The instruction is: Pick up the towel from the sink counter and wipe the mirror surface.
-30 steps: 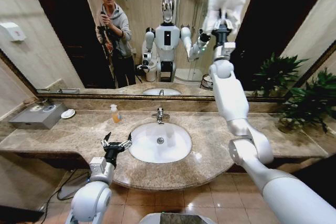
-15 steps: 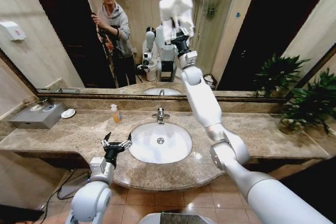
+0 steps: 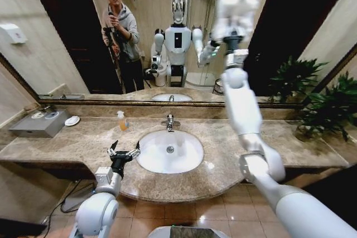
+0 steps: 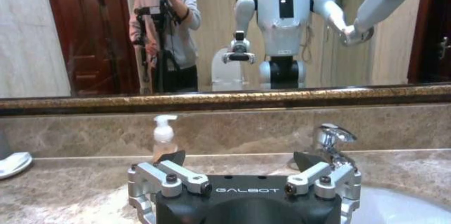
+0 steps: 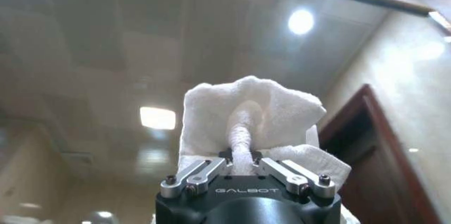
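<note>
Right claw (image 5: 240,161) was raised high at about one o'clock in the head view, fingers clamped on a pinched fold of the towel (image 3: 236,14), which was bunched against the mirror (image 3: 67,43). Left claw (image 3: 124,151) hovered with fingers spread apart above the counter (image 3: 223,154) front edge, just beside the basin (image 3: 170,151) at nine o'clock.
</note>
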